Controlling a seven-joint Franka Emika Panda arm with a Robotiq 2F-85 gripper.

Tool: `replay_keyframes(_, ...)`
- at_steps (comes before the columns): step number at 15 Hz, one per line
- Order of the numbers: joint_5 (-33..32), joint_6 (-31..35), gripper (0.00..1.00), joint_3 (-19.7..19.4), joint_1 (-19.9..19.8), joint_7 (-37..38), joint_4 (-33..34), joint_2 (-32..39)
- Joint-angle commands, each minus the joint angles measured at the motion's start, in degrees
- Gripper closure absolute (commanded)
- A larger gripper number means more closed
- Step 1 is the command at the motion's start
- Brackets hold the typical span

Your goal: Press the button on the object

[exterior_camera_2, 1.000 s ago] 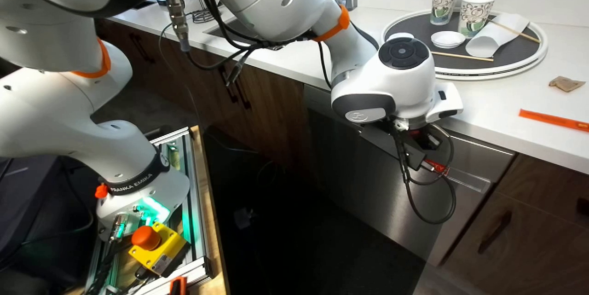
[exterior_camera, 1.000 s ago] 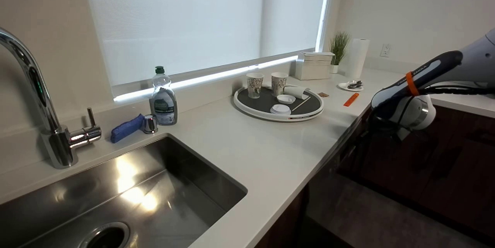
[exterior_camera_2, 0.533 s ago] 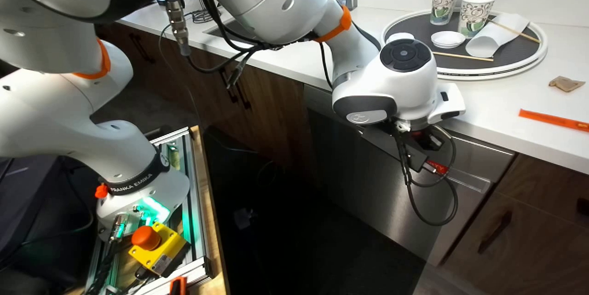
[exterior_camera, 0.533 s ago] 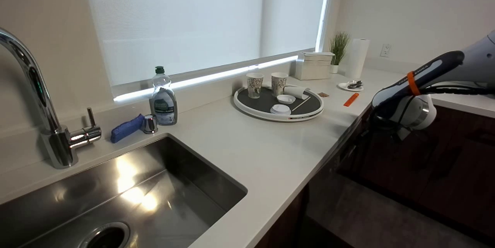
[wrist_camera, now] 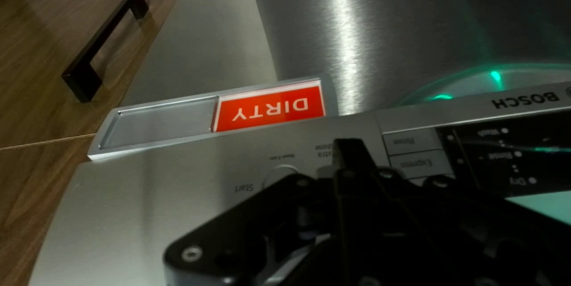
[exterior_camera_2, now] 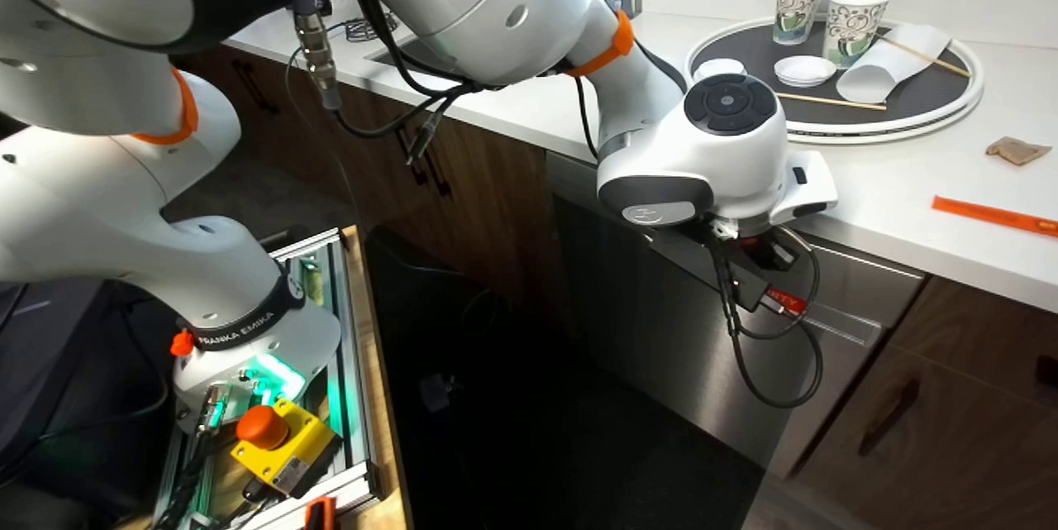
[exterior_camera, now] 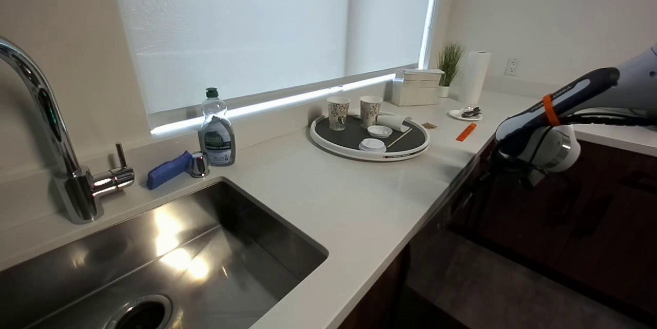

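A steel Bosch dishwasher [wrist_camera: 134, 201] fills most of the wrist view; its front also shows in an exterior view [exterior_camera_2: 678, 323] under the counter. Its top panel carries a round Start button [wrist_camera: 275, 174], partly hidden by my finger linkage, and flat Rinse [wrist_camera: 408, 142] and Express [wrist_camera: 419, 164] buttons. My gripper [wrist_camera: 353, 154] is shut and empty over this panel, its tips between the Start button and the Rinse and Express buttons, covering part of the "Extra Shine" label. I cannot tell whether the tips touch the panel. In both exterior views the fingers are mostly hidden or too dark.
A red "DIRTY" sign [wrist_camera: 270, 105] sits on the dishwasher front. The counter [exterior_camera_2: 901, 207] is just beside my hand. It bears a round tray [exterior_camera_2: 876, 133] with cups and lids, and an orange strip [exterior_camera_2: 992, 216]. A dark drawer handle [wrist_camera: 105, 45] sticks out beside the dishwasher.
The arm and hand have shifted very slightly, a little down and to the right in an exterior view. Nothing else has visibly moved.
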Motion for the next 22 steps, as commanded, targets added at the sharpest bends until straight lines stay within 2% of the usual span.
replay_keyframes(1,-0.29,1.6,1.0,2.2,-1.94,-1.57,0.71,1.71)
replay_keyframes(22,0.53,0.39,1.0,5.95,-5.2,-1.9,0.86,2.76)
